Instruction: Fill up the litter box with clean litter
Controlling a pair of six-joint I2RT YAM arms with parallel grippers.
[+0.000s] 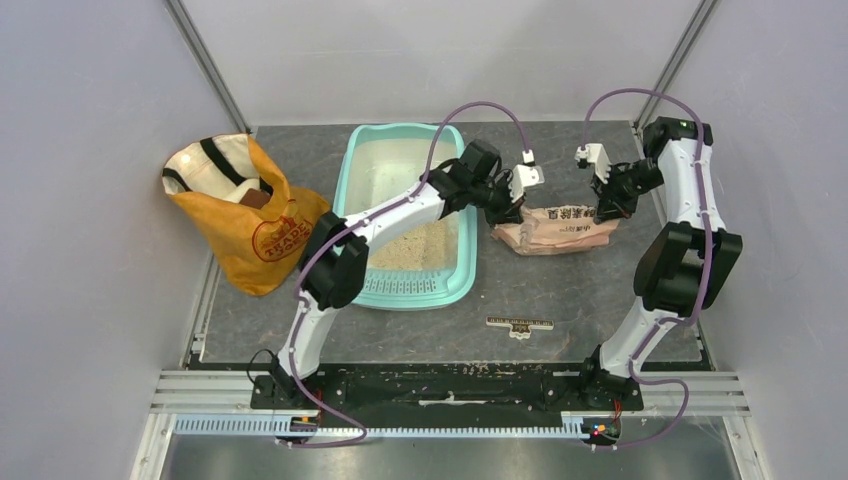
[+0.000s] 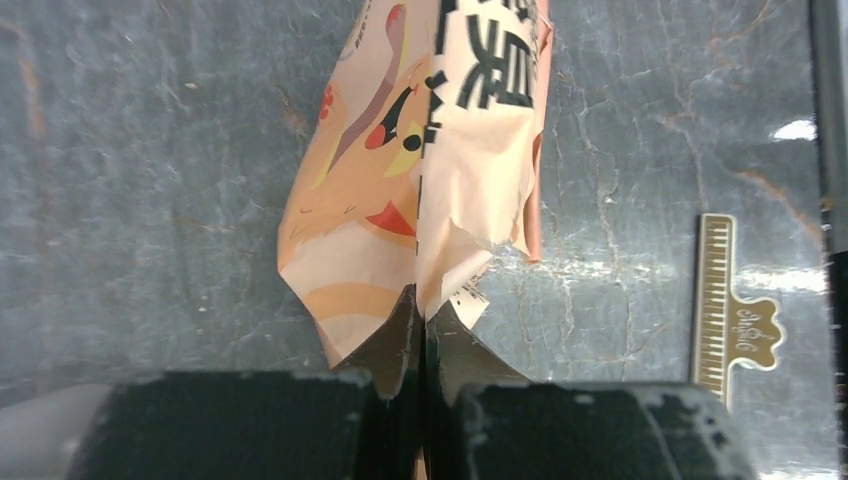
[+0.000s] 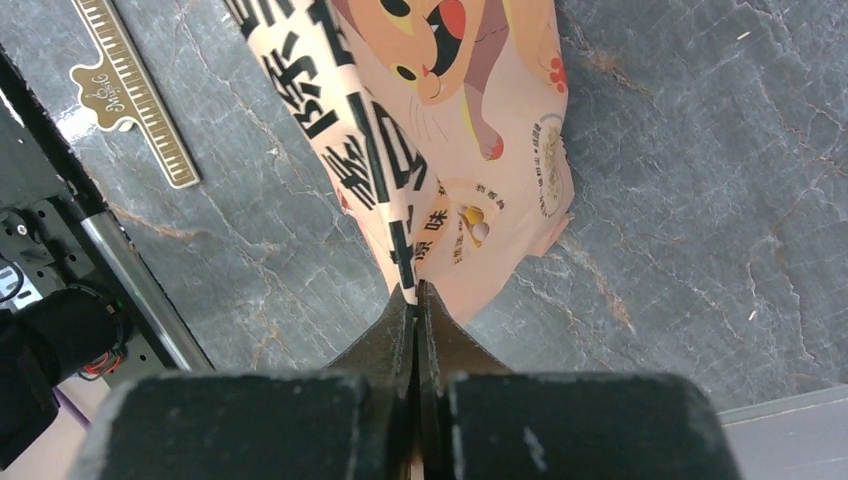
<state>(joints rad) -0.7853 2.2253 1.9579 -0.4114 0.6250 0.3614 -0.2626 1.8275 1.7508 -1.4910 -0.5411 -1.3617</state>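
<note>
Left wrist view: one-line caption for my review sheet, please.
Left gripper pinched shut on the edge of the printed paper bag, a gold ruler-shaped clip lying apart on the dark table.

Light: bright, even, overhead | Shadows: soft, faint | Glare: white patches on worktop (image 2: 790, 130) in left wrist view | Focus: top view sharp; wrist-view foreground soft

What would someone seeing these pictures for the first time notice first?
Two arms meet over a pink paper bag right of centre, each with its jaws pinched shut on one end. Left of it sits a mint litter box with litter heaped at its near end, and an orange tote stands far left.
</note>
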